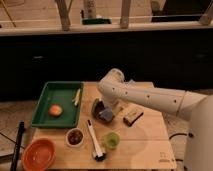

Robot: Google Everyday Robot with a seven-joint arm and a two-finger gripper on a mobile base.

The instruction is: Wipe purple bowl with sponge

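Note:
The purple bowl [98, 108] sits near the middle of the wooden table [145, 142], tipped so its dark inside faces right. The blue-grey sponge [106, 115] lies at the bowl's mouth, against its lower right rim. My white arm reaches in from the right, bends at the table's far edge and comes down over the bowl. The gripper [110, 105] is right above the sponge, at the bowl's right side. Whether it holds the sponge does not show.
A tan-and-brown block [132, 116] lies just right of the bowl. A green tray [44, 106] at the left holds an orange fruit [55, 110] and a pale stick. In front stand a small white bowl [75, 137], a brush [95, 141], a green cup [111, 140] and an orange bowl [39, 154].

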